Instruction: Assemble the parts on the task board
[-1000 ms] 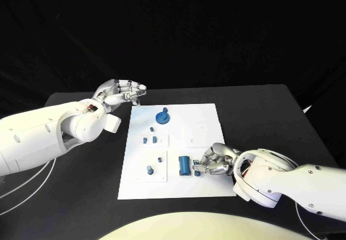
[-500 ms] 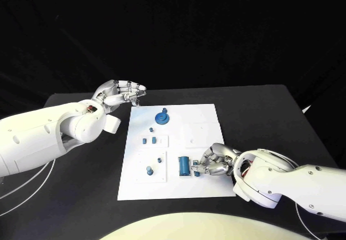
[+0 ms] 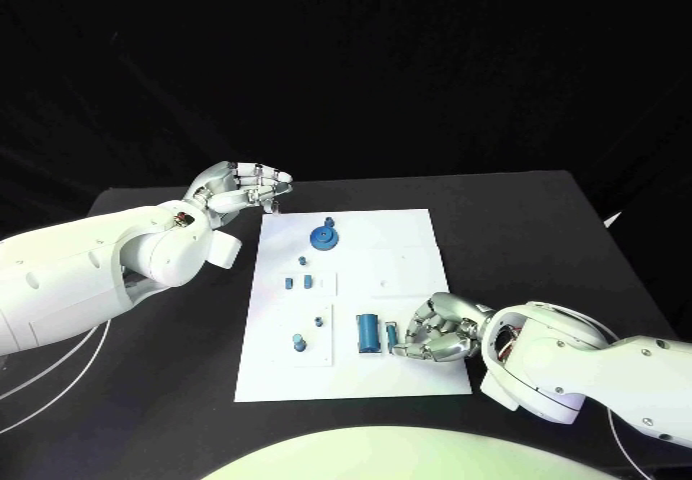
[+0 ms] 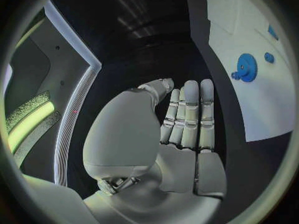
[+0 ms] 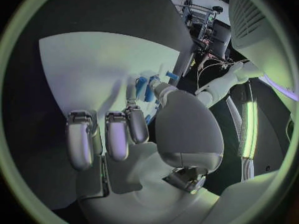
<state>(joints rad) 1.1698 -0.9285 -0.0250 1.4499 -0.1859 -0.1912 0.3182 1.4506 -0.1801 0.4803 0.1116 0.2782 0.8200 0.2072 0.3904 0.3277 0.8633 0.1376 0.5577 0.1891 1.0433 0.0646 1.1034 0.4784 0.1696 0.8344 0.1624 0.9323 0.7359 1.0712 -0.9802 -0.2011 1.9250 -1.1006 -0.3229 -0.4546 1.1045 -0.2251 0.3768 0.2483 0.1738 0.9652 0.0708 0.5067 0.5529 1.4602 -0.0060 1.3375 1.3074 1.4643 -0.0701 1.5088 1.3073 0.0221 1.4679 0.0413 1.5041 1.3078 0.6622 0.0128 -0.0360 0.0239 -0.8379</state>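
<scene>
Fingers of R hand barely shifted.

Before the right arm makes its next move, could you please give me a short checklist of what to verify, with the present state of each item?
1. Right robot hand is at the near right part of the task board: ok.
2. It has a small blue part at its fingertips, beside the blue cylinder: ok.
3. Grip on that part is secure: cannot tell; the fingers hide the contact.
4. Left robot hand is off the board, at its far left corner, holding nothing: ok.
5. Blue gear sits on the far end, away from both hands: ok.
</scene>
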